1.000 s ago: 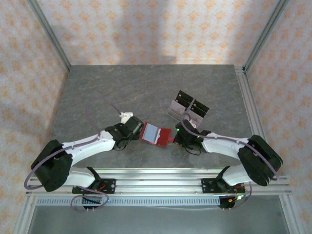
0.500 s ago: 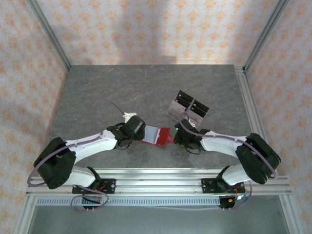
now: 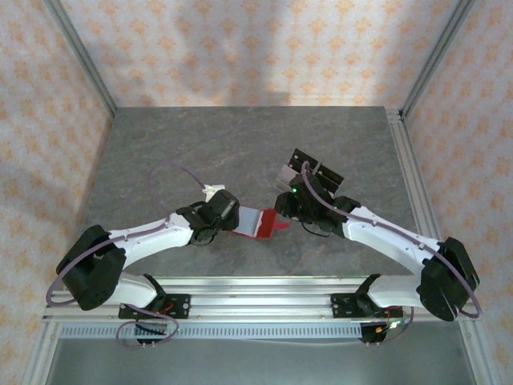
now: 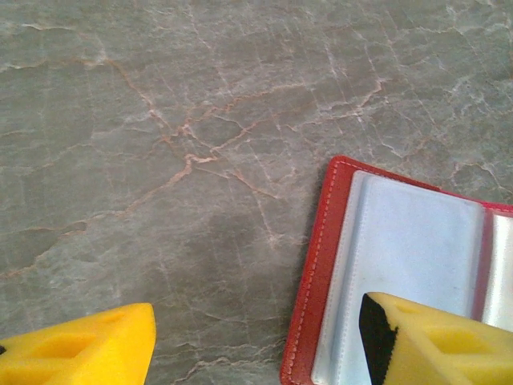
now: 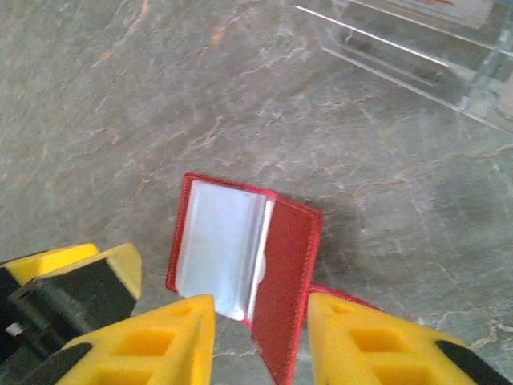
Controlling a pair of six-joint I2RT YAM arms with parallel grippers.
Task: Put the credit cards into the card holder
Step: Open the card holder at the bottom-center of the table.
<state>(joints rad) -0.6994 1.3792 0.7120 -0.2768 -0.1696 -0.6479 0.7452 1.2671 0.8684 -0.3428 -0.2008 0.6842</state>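
The card holder, a red wallet, lies open on the table between the arms, its pale plastic sleeves facing up. In the right wrist view one red flap stands half raised. My left gripper is open and straddles the wallet's left edge, one yellow finger over the sleeves. My right gripper is open and hovers above the wallet's right side, with the raised flap in the gap. A pale credit card rests on the clear stand, partly hidden by my right arm.
The clear acrylic stand with black strips sits just behind the right wrist; its ribs show at the upper right of the right wrist view. Bare grey stone table stretches behind and to the left. Aluminium frame posts border the sides.
My right gripper has lifted off the wallet's right edge and drawn back toward the stand. The left gripper slid right onto the wallet's left edge. The wallet's right flap now stands partly up.
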